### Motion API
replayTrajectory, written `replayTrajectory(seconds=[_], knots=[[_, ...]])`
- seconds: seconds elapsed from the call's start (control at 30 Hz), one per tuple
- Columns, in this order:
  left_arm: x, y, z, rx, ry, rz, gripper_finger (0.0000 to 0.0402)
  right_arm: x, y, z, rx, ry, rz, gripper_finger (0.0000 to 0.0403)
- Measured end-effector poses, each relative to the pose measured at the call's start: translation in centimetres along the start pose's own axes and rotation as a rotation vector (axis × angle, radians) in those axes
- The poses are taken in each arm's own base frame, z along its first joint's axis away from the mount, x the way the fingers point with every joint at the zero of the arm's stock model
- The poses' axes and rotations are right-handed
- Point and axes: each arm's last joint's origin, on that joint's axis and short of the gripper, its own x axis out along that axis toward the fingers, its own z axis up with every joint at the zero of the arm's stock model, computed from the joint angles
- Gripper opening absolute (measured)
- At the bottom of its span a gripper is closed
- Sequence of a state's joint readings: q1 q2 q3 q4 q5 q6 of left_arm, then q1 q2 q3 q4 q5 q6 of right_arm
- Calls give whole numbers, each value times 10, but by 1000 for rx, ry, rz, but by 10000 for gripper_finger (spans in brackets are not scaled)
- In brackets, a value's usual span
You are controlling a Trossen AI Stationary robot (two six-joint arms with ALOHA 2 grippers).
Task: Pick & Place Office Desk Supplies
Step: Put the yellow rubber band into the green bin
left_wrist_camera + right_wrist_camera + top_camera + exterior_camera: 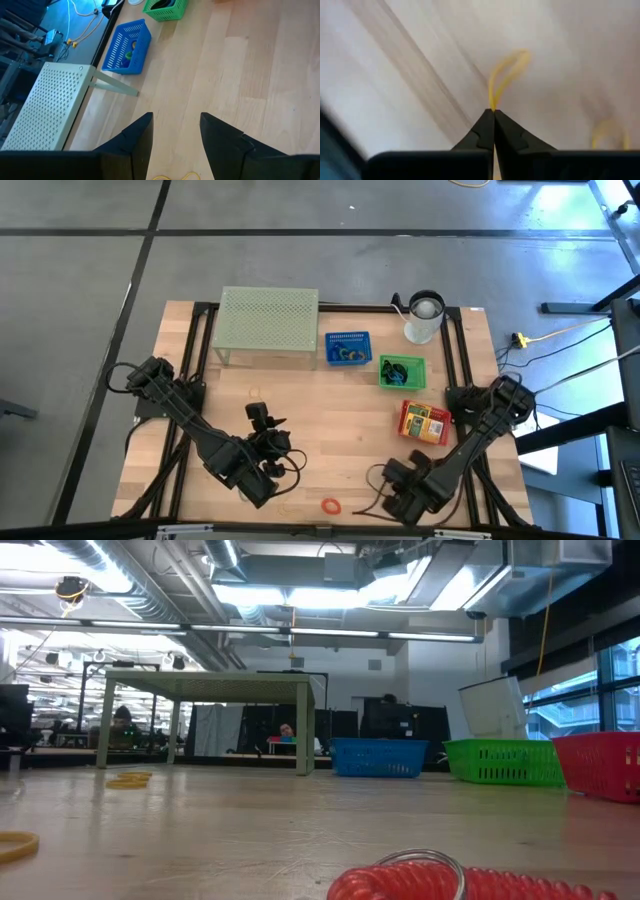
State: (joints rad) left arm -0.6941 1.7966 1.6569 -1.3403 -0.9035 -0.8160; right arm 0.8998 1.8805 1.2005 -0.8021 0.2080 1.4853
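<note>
yellow rubber band (506,75) pinched at right end effector (493,112) tip.

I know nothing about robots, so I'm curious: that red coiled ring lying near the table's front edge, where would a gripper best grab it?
Probably one side of the red coiled ring, from straight above, one finger inside the loop and one outside. It lies flat and low on the table with an open middle, so a sideways approach finds little to pinch.
</note>
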Motion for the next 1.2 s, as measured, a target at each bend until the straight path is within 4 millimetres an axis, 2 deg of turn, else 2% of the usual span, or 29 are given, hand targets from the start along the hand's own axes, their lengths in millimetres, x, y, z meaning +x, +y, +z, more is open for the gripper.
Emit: replayTrajectory(seconds=[0.17,0.27,0.43,0.57,0.93,1.07,1.2], knots=[[0,0,0,-1,-1,0,157,-25,19,14,-83,-244,68,1],[0,0,0,-1,-1,0,157,-42,29,26,-115,-447,82,1],[0,0,0,-2,-13,11,157,-64,37,51,-181,-802,-23,1],[0,0,1,-1,-17,15,157,-81,40,79,-237,-954,-150,0],[0,1,1,-3,-15,15,157,-135,43,147,-385,-1013,-344,0],[0,0,0,-1,-12,10,157,-141,40,162,-424,-981,-351,0],[0,0,0,10,8,-8,157,-138,30,175,-457,-920,-379,2]])
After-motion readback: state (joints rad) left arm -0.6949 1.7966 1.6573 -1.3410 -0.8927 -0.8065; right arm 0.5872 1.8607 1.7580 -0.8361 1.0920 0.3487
